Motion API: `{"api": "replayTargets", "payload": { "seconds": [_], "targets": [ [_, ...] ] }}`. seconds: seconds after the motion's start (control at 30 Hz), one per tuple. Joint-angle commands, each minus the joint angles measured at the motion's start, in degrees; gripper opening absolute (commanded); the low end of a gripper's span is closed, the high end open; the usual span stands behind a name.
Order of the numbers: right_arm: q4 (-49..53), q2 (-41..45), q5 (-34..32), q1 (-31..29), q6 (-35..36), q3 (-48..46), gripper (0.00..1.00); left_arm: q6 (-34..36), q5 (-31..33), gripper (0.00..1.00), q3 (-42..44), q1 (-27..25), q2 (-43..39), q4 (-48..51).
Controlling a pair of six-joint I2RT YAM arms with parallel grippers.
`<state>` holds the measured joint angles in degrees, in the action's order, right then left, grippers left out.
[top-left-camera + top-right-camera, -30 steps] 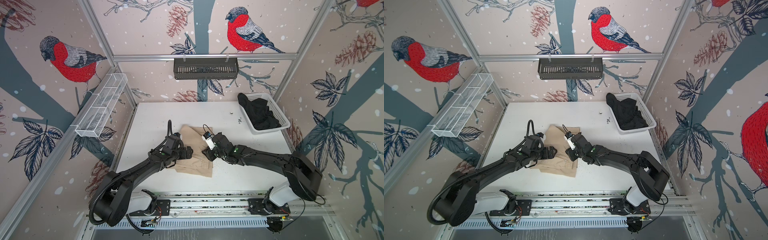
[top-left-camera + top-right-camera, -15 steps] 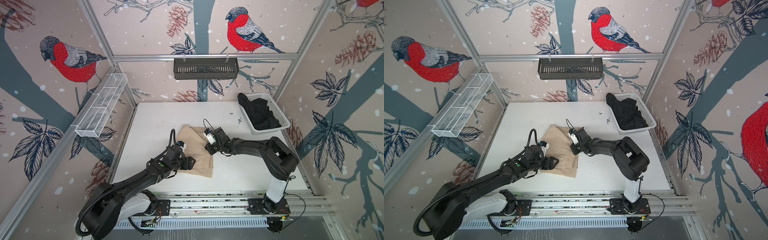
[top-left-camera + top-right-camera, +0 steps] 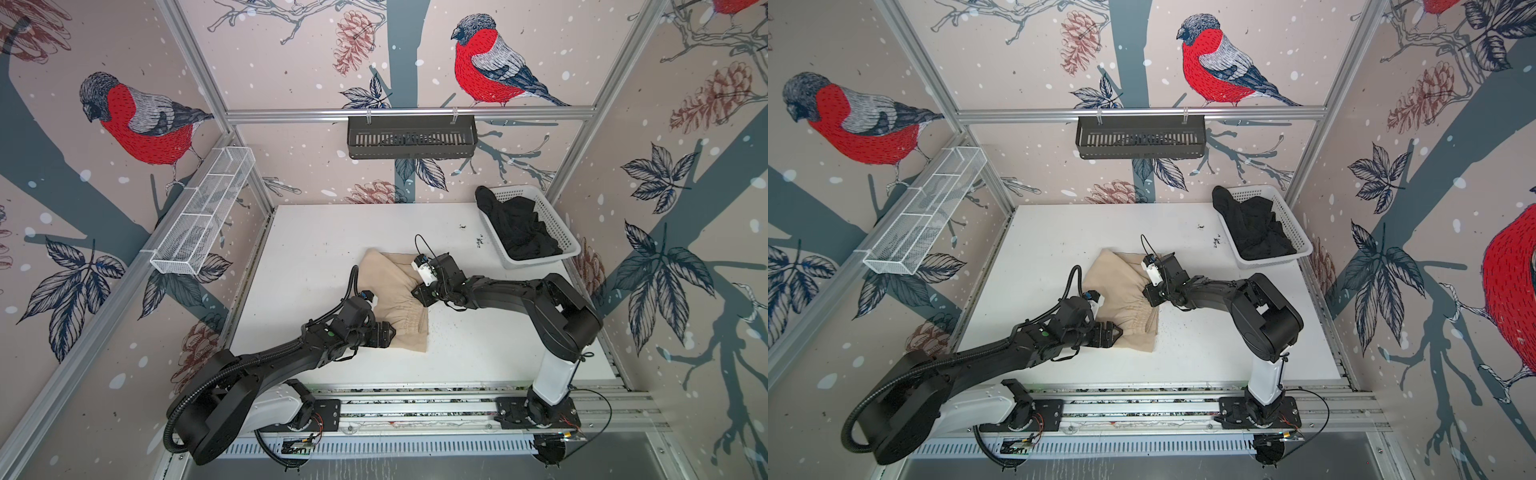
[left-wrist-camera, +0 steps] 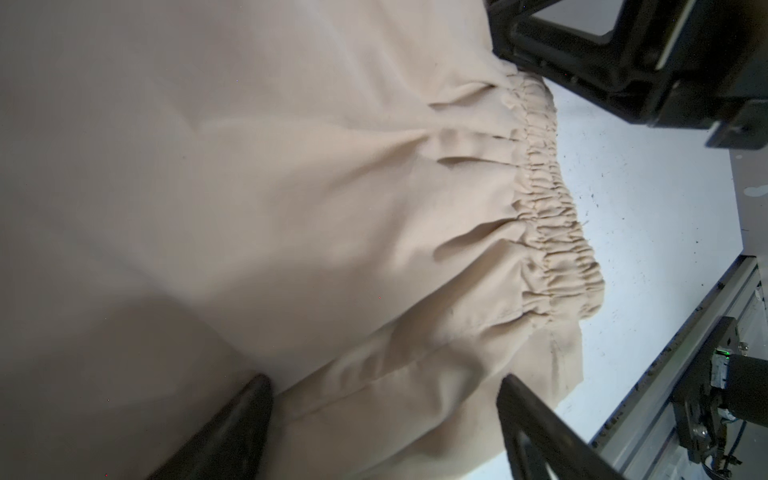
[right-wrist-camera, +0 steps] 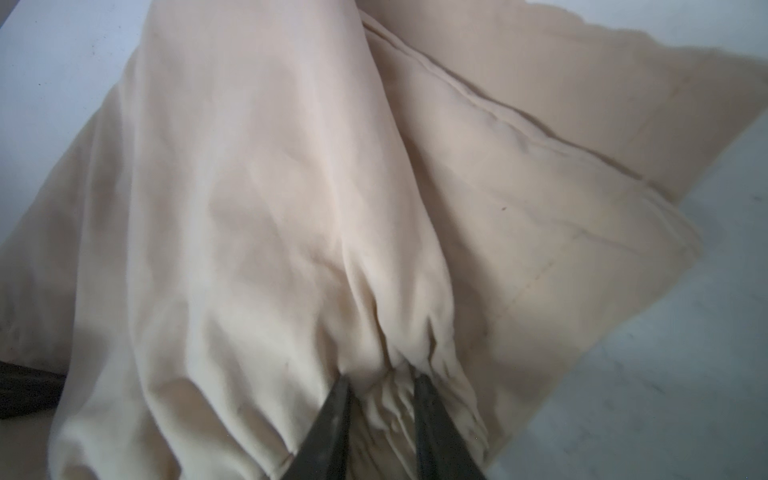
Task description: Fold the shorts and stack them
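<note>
The beige shorts (image 3: 395,282) (image 3: 1121,282) lie partly folded mid-table, gathered waistband toward the right and front. My left gripper (image 3: 391,333) (image 3: 1119,332) rests at their near-left edge; the left wrist view shows it open (image 4: 386,386), its fingers wide apart astride a fold of beige cloth (image 4: 291,208). My right gripper (image 3: 417,293) (image 3: 1148,293) sits at the waistband's far end. In the right wrist view it is partly open around bunched beige cloth (image 5: 270,187). The black shorts (image 3: 519,226) (image 3: 1254,228) lie crumpled in the white basket (image 3: 559,226), one end hanging over its far rim.
The white table (image 3: 316,232) carries dark specks near the basket. A white wire rack (image 3: 203,216) hangs on the left wall and a black rack (image 3: 411,137) on the back rail. The arms' mounting rail (image 3: 415,405) runs along the front edge.
My left gripper has slid toward the front edge along the shorts' left side. The right arm's elbow has risen and folded in while its gripper stayed at the waistband.
</note>
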<state>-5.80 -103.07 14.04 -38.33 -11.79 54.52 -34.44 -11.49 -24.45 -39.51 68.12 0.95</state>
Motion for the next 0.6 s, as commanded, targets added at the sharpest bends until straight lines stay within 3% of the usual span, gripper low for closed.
{"api": "replayTargets", "payload": {
  "seconds": [0.0, 0.27, 0.43, 0.57],
  "targets": [
    [0.8, 4.1, 0.3, -0.2, -0.2, 0.0, 0.43, 1.6, 2.3, 0.92, -4.1, -0.1, -1.4, 4.2],
    [3.7, 16.6, 1.8, 0.1, -2.5, -5.9, 0.72, 8.1, 9.1, 0.97, -18.1, -0.1, -2.7, 15.3],
    [5.7, 22.1, 4.3, -0.2, -5.2, -12.7, 0.82, 9.3, 19.8, 0.97, -24.6, 0.4, -4.4, 21.8],
    [2.6, 25.1, 8.1, -2.1, -8.0, -19.4, 0.88, 12.4, 19.3, 0.97, -25.0, 3.7, -7.2, 21.2]
  ]
}}
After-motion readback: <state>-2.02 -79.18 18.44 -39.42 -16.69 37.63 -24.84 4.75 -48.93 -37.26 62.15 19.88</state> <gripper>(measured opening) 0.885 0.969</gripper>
